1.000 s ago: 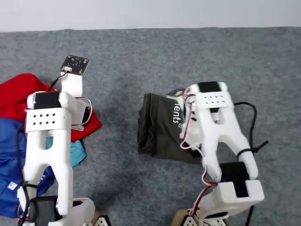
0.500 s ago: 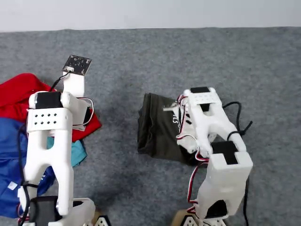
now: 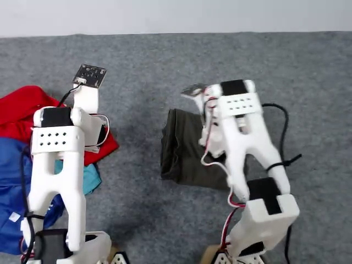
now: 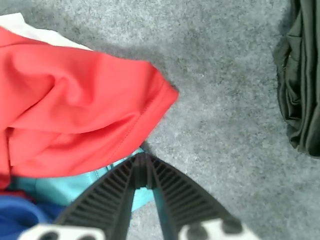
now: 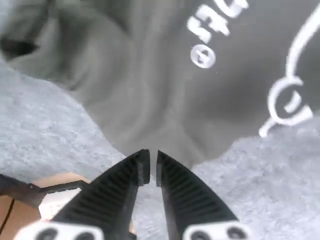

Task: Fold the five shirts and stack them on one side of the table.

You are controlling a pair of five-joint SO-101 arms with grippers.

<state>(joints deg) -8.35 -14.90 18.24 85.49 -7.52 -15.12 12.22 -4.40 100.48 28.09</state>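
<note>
Grey tabletop (image 3: pixel 137 71): 1 olive shirt (image 3: pixel 181 154), 3-shirt heap (image 3: pixel 15 129); L tool (image 4: pixel 145 169), R tool (image 5: pixel 150 165) both closed, empty.

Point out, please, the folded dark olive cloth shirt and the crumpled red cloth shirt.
folded dark olive cloth shirt (image 3: pixel 181 151), high view, creased fabric near its folded edge.
crumpled red cloth shirt (image 4: pixel 70 100), left wrist view, middle of its fabric.

Up high and fixed, looking steeply down over the grey table (image 3: pixel 143 60) from its near edge. Down on the left wrist, low and close, facing past the left gripper (image 4: pixel 146 162) onto the red shirt (image 4: pixel 75 105). On the right wrist, closer still, right over the dark shirt (image 5: pixel 150 85). Shared across all three: that dark shirt; between high and left wrist, the red one too.
</note>
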